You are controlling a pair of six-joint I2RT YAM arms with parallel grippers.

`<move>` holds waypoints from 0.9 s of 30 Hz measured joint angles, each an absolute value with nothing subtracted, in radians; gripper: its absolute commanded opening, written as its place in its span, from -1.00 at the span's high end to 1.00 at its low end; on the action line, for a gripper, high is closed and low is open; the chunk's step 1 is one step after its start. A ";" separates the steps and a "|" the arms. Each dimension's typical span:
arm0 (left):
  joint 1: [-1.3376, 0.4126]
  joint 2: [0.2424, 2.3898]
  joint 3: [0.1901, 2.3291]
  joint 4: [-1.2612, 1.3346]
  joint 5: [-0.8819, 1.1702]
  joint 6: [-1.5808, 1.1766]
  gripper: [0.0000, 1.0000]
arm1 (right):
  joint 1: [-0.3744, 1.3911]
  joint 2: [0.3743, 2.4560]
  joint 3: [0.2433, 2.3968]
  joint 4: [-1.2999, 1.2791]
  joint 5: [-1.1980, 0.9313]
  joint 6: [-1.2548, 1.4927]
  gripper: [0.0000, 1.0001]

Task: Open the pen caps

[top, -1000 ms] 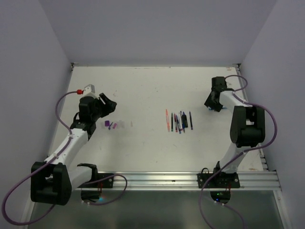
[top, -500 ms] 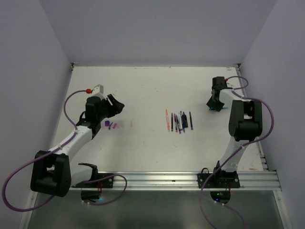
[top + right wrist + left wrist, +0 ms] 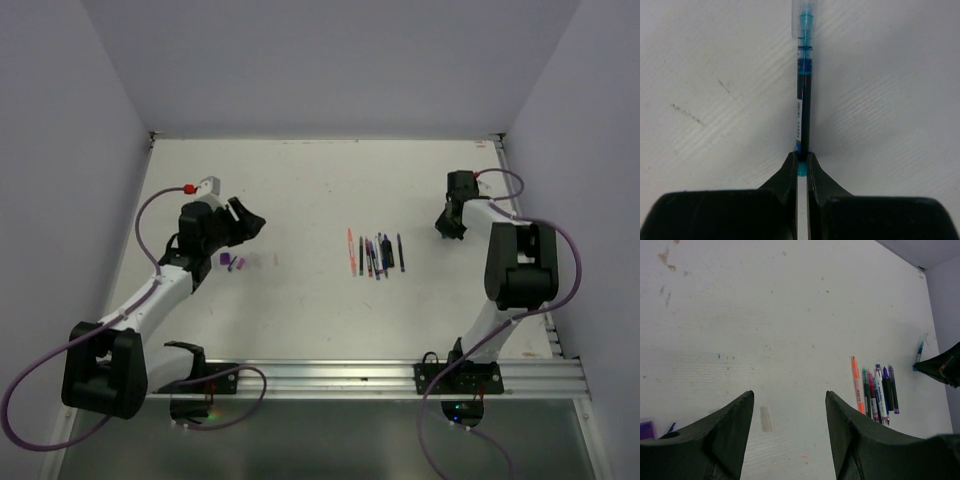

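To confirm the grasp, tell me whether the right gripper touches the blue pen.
Touching. The right wrist view shows the right gripper shut on the near end of the blue pen, no gap either side.

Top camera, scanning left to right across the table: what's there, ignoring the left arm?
Purple caps → pale cap → orange pen → bundle of dark pens → right gripper, shut on a teal pen.

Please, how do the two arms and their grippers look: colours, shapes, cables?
The left arm and right arm have white links and bulky black joint housings. A purple cable loops along each arm; the left one carries a red plug. The left gripper and right gripper have black, wedge-shaped fingers tapering to the tips.
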State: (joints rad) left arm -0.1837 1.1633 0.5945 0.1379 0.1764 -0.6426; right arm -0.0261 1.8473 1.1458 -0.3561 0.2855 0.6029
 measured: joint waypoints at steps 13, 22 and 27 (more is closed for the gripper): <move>-0.265 1.232 0.613 0.179 0.427 -0.732 -0.26 | 0.405 1.298 0.984 -0.396 0.026 0.451 1.00; -0.307 1.222 0.613 0.253 0.464 -0.810 -0.37 | 0.784 1.289 0.861 -0.397 -0.128 0.466 1.00; -0.350 1.242 0.613 0.273 0.464 -0.830 -0.37 | 0.875 1.290 0.863 -0.370 -0.126 0.487 1.00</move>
State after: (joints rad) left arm -0.3496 1.2419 0.6132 0.2729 0.4637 -0.8303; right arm 0.8749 1.2896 0.8635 -0.3698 -0.1265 0.4866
